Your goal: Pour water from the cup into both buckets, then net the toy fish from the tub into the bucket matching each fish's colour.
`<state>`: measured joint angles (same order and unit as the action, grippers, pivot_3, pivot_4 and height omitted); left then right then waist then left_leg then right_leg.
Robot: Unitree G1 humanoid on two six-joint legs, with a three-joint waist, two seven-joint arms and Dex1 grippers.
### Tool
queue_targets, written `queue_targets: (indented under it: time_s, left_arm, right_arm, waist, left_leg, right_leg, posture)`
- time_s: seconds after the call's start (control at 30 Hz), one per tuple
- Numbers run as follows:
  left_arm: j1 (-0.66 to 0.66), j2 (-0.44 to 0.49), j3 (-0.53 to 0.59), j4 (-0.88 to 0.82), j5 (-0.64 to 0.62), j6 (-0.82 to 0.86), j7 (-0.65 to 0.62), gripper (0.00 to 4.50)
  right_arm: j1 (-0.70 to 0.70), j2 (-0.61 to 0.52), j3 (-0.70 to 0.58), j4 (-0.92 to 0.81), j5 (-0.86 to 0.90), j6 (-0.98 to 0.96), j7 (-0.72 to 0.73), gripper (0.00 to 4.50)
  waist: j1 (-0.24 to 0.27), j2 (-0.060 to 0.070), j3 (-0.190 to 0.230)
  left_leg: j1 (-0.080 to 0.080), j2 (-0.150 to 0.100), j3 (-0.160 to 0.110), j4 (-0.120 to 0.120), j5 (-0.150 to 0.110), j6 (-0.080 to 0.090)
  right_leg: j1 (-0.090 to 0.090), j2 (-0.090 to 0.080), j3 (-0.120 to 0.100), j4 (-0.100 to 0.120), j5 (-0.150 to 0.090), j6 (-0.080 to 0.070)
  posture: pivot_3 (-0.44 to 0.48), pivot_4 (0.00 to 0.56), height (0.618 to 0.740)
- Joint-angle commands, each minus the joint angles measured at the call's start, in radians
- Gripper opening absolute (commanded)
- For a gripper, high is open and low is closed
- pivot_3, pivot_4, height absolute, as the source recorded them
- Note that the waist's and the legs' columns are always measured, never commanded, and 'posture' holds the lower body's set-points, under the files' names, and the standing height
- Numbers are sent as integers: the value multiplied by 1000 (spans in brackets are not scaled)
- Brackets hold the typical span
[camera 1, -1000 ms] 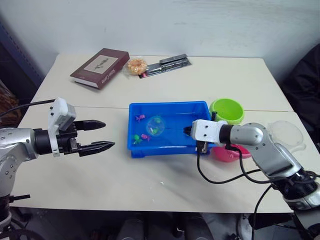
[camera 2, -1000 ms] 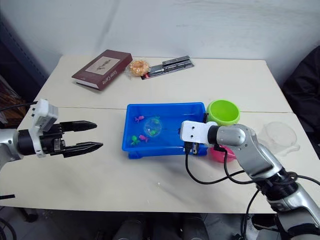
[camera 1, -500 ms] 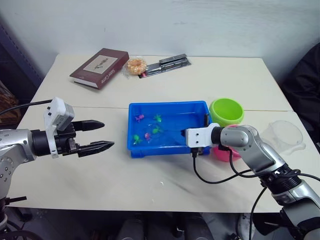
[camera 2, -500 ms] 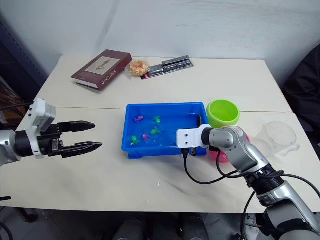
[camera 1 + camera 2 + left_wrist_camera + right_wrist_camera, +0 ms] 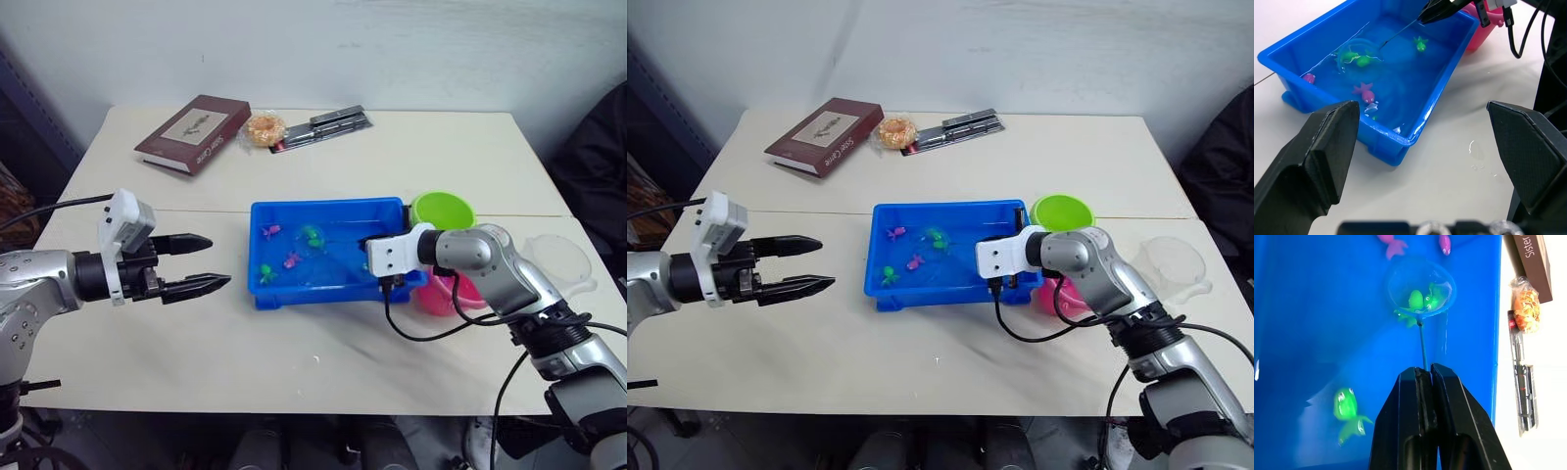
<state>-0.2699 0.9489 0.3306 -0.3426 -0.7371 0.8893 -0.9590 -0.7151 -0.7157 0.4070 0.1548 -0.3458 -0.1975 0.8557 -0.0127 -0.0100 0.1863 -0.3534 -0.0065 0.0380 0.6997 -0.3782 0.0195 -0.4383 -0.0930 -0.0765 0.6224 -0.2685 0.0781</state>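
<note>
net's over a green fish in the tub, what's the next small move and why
Probably lift the net straight up out of the tub: the right gripper is shut on its handle and a green fish sits inside the hoop, so raising it should clear the water before carrying it to the green bucket.

blue rectangular plastic tub: frame centre, on cream table | lime green round pail: right of tub, touching | bright pink round pail: below green pail | clear plastic measuring cup: far right | maroon hardcover book: upper left, behind tub
</note>
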Motion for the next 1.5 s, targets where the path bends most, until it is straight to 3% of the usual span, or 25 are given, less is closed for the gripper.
queue_targets:
  time_s: [0.03,0.2,0.5,0.87,1.07,1.2,1.3,1.5]
  left_arm:
    - [-21,0,-19,8,12,-40,-2,4455]
    - [-15,9,-28,1,8,-52,-13,4455]
    - [-53,-30,-32,16,16,-79,41,4455]
    - [-63,-58,-52,9,-17,-80,21,4455]
    - [-183,-101,-138,72,-17,-98,-31,4455]
    - [-305,-194,-271,176,51,-158,-73,4455]
    - [-372,-239,-312,246,60,-177,-116,4455]
    - [-446,-320,-356,274,47,-180,-167,4455]
  right_arm:
    - [-4,-13,-11,1,-22,-46,4,0]
    - [34,-11,-15,-24,-18,-47,25,0]
    - [117,65,-75,-139,121,203,98,0]
    - [238,82,-282,-421,469,688,156,0]
    - [377,6,-433,-568,558,726,134,0]
    - [521,-69,-613,-641,595,714,123,0]
    - [636,-81,-755,-697,669,644,168,0]
    - [897,-37,-953,-807,673,651,93,0]
  waist:
    - [-2,0,0]
    - [-8,0,0]
    - [-14,0,0]
    - [-9,0,0]
    - [18,0,0]
    - [32,0,0]
    - [38,0,0]
    - [36,0,0]
  left_leg:
    - [0,0,0,0,0,0]
    - [0,0,0,0,0,0]
    - [0,0,0,0,0,0]
    - [0,0,-1,0,0,0]
    - [0,-1,-1,0,0,0]
    - [0,-2,0,0,1,1]
    - [0,-2,1,0,1,1]
    - [1,-2,2,0,1,1]
  right_leg:
    - [0,0,0,0,0,0]
    - [0,0,0,0,0,0]
    - [0,0,0,2,0,0]
    - [0,0,0,2,0,0]
    - [0,0,-1,1,0,0]
    - [1,0,-1,1,0,1]
    - [1,1,0,1,1,1]
    - [2,2,1,1,1,1]
  posture:
    - [0,150,740]
    - [0,150,740]
    - [0,150,740]
    - [0,150,740]
    - [0,150,740]
    - [0,150,740]
    - [0,150,740]
    - [0,150,740]
